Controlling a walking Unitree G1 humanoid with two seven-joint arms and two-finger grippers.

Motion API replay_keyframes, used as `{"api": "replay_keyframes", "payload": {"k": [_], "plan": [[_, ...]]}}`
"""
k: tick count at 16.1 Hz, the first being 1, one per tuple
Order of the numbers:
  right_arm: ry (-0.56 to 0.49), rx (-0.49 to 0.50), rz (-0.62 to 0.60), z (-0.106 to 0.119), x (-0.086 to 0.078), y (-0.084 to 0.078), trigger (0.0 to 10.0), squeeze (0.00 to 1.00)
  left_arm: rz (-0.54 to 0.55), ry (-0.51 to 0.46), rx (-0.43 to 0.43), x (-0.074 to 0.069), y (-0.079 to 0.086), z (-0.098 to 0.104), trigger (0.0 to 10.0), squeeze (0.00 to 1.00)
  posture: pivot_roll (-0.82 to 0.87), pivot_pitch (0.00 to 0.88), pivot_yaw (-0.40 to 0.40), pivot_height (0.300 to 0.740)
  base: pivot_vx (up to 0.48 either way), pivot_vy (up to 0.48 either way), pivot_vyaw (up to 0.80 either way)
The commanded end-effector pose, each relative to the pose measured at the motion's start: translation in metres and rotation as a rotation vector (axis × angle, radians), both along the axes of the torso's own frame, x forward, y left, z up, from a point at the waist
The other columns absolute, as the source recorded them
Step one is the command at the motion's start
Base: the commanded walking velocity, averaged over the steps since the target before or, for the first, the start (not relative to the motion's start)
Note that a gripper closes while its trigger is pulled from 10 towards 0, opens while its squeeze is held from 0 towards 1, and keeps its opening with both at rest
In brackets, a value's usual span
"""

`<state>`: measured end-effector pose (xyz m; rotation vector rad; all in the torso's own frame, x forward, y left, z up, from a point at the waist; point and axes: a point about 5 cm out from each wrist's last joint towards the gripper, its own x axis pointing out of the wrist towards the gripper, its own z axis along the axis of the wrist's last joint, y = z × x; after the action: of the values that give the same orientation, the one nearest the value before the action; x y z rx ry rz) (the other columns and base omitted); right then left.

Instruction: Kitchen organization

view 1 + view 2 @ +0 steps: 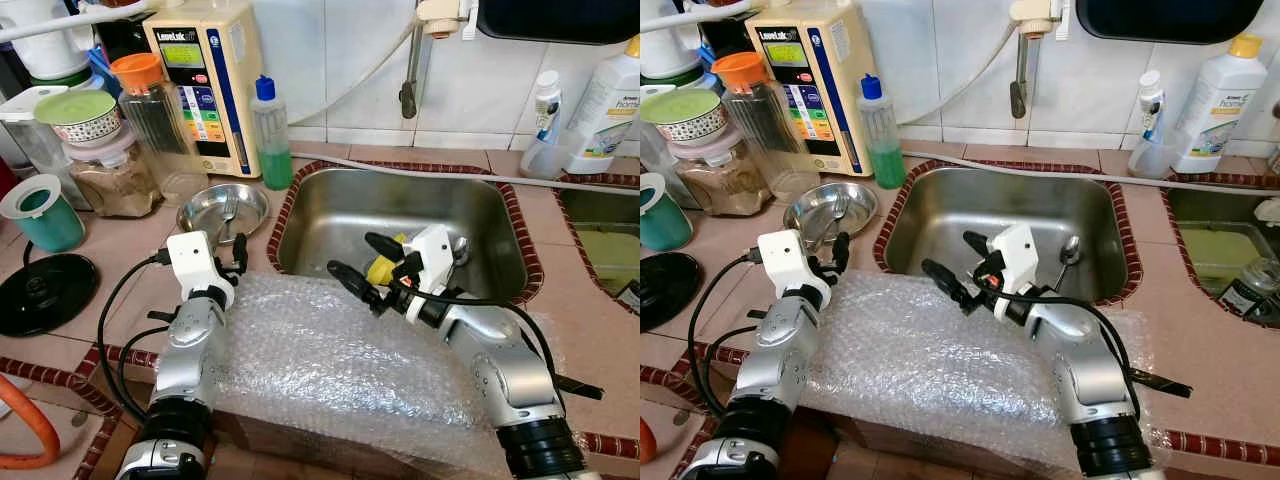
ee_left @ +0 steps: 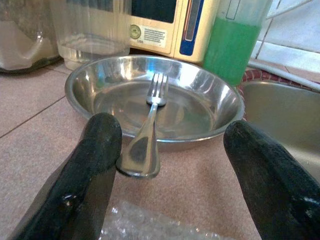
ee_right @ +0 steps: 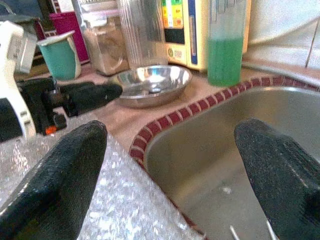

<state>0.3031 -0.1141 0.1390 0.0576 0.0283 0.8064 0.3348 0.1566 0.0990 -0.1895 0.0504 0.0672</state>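
Two head views are showing me a pink tiled counter edged in red mosaic, a steel sink sunk into it, and bubble wrap lying under both my arms. Left wrist view: my left gripper is hovering with fingers spread before a steel bowl holding a fork. Right wrist view: my right gripper is hanging open over the sink's near edge, with a green soap bottle standing beyond the bowl.
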Motion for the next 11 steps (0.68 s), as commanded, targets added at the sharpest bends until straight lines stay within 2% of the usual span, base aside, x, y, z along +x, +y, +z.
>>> {"api": "replay_keyframes", "payload": {"k": [1,9,11], "plan": [[-0.023,-0.002,0.018,0.0066,-0.0015,0.0021,10.0,0.52,-0.002,-0.005,0.008,0.0014,0.0019,0.0010,0.0,0.00,-0.04,0.000,0.086,0.740,0.000,0.000,0.00],[-0.013,-0.009,0.020,0.0089,-0.0022,0.0026,10.0,0.51,0.006,-0.014,0.008,0.0025,0.0054,0.0011,0.0,0.00,-0.03,0.000,0.086,0.740,0.000,0.000,0.00],[-0.010,-0.011,0.019,0.0085,-0.0021,0.0022,10.0,0.50,0.011,-0.041,0.012,0.0022,0.0052,0.0062,0.0,0.00,-0.03,0.000,0.086,0.740,0.000,0.000,0.00]]}}
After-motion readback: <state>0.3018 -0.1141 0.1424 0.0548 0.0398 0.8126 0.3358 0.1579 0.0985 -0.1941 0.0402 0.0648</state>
